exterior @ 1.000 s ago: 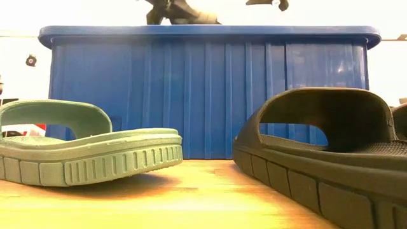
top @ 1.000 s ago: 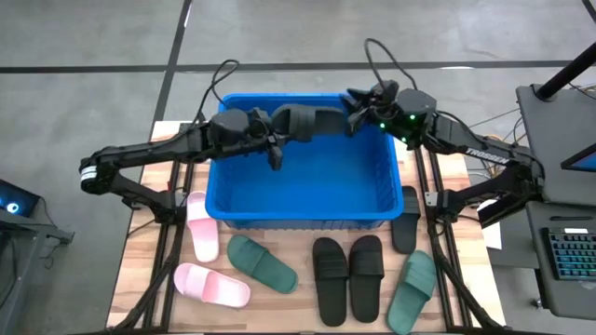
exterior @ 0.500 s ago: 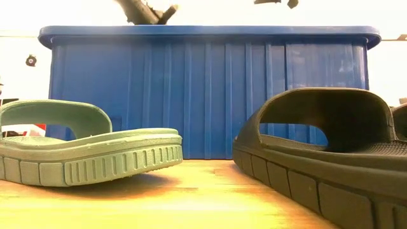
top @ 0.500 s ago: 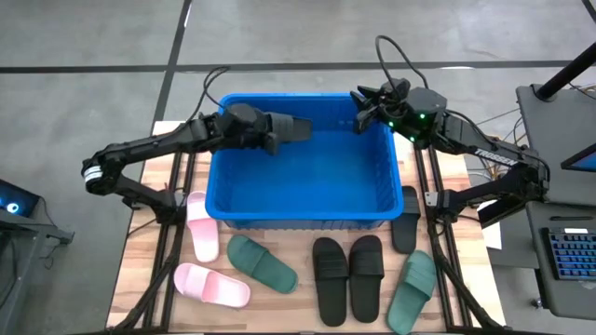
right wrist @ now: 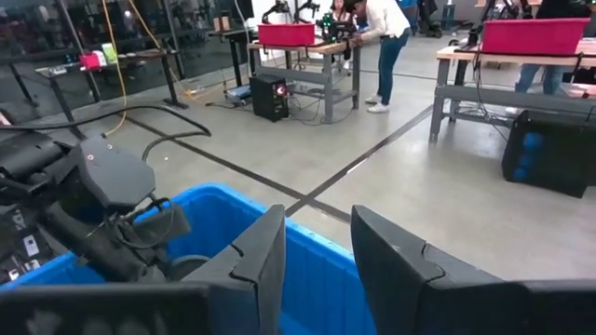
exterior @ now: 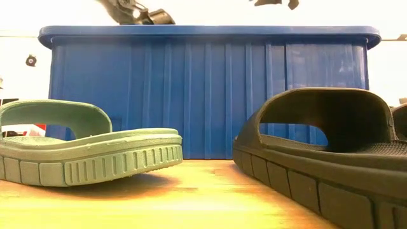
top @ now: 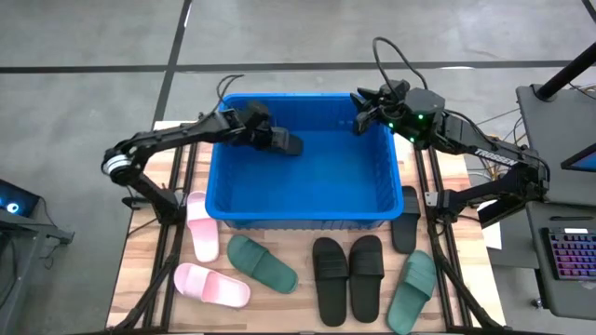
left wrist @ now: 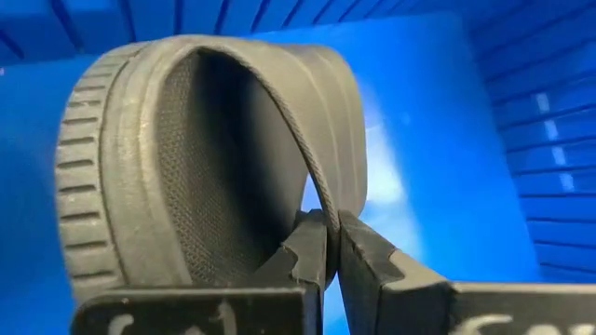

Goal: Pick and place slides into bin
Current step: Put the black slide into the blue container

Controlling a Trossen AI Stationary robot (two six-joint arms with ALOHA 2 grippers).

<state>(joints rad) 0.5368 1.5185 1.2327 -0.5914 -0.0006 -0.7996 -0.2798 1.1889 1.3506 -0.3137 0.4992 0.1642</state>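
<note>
The blue bin (top: 303, 221) stands in the middle of the table. Inside its far left part my left gripper (top: 271, 139) is shut on a black slide (top: 289, 143); the left wrist view shows the same slide (left wrist: 186, 158) filling the picture. My right gripper (top: 358, 101) hangs open over the bin's far right corner with nothing between its fingers (right wrist: 251, 265). On the wood in front of the bin lie two pink slides (top: 201, 228), two green ones (top: 263, 264) and several black ones (top: 347, 277), soles down. My left gripper pinches the slide's wide strap at its edge (left wrist: 326, 207) between its two fingers (left wrist: 303, 251). It comes slanting down from the bin's left side. The slide is turned on its side with the footbed (left wrist: 200, 186) toward the wrist, inside the bin's walls. Whether it touches the floor I cannot tell.
A black slide (top: 406, 220) lies between the bin's right wall and the table's right edge. In the low view a green slide (exterior: 82, 149) and a black slide (exterior: 331, 146) lie in front of the bin's ribbed near wall (exterior: 210, 95). People stand at benches beyond the table.
My left gripper has carried the black slide away from my right gripper, from the bin's far middle toward its far left, and down into it. The wrist has rolled and tipped downward, so the slide has turned about.
</note>
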